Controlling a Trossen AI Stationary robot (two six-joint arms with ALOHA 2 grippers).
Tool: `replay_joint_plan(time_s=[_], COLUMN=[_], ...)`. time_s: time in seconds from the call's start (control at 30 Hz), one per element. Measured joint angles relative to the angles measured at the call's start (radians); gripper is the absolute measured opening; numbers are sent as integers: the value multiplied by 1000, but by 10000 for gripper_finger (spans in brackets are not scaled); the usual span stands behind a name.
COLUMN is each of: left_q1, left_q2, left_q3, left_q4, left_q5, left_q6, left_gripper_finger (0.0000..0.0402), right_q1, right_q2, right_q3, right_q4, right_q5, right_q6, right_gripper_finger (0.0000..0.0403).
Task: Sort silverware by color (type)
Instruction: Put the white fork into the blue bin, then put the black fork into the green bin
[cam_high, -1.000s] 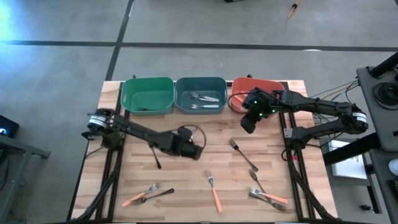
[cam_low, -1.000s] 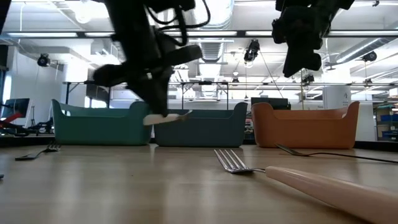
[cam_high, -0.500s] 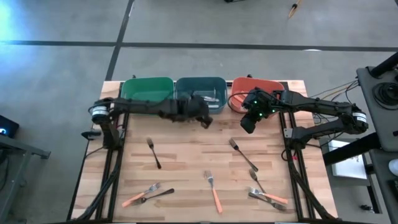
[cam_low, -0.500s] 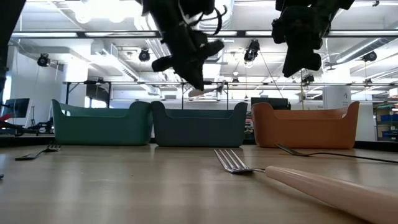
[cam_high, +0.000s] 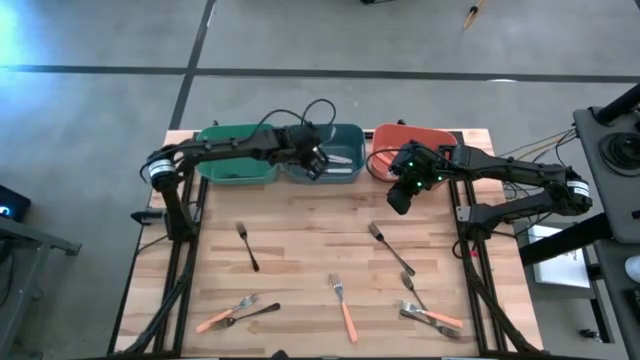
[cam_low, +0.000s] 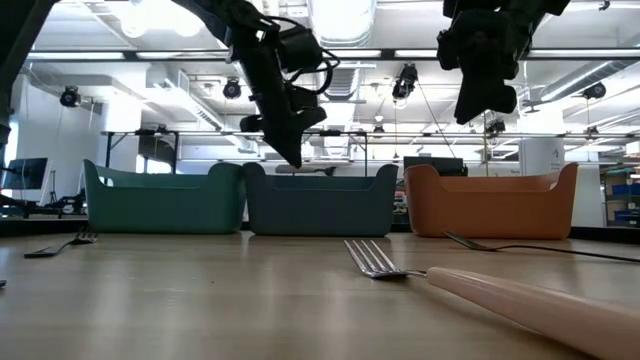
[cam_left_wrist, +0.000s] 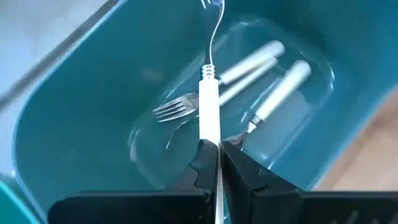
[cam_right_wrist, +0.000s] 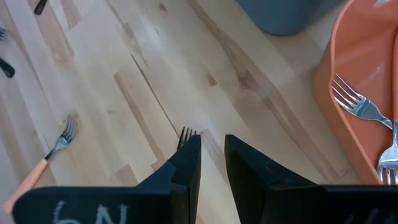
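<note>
Three bins (cam_high: 322, 152) stand along the desk's (cam_high: 300, 260) far edge; forks (cam_high: 345, 308) lie scattered toward its near edge; three utensils (cam_left_wrist: 249, 81) in the middle bin.

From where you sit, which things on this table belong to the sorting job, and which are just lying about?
Job:
- white-handled utensil in the shut left gripper, over the blue bin
- green bin, orange bin
- black fork
- orange-handled fork
- right gripper, waiting by the orange bin

Lying about:
- black cable looping off the left arm
- table

overhead, table-level, two wrist close-ups
</note>
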Motion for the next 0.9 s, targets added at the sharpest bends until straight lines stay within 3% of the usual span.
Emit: replay_joint_plan(time_s=[0.17,0.33,0.63,0.73,0.9], left_q1=[-1,0,-6,-11,-29], left_q2=[0,0,0,1,1], left_q3=[0,-1,-1,8,61], left_q4=[1,4,5,-1,5], left_q5=[-1,-2,2,108,486], left_q6=[184,205,194,120,-20], left_gripper_finger=[0,8,69,85,91], right_q1=[0,0,0,0,0], right_q2=[0,0,1,2,2], right_q3=[0,0,0,0,0], right_q4=[0,0,0,0,0], right_q5=[2,4,54,54,54], right_q6=[-4,-14,-14,-13,-13], right_gripper_finger=[63,61,61,61,61])
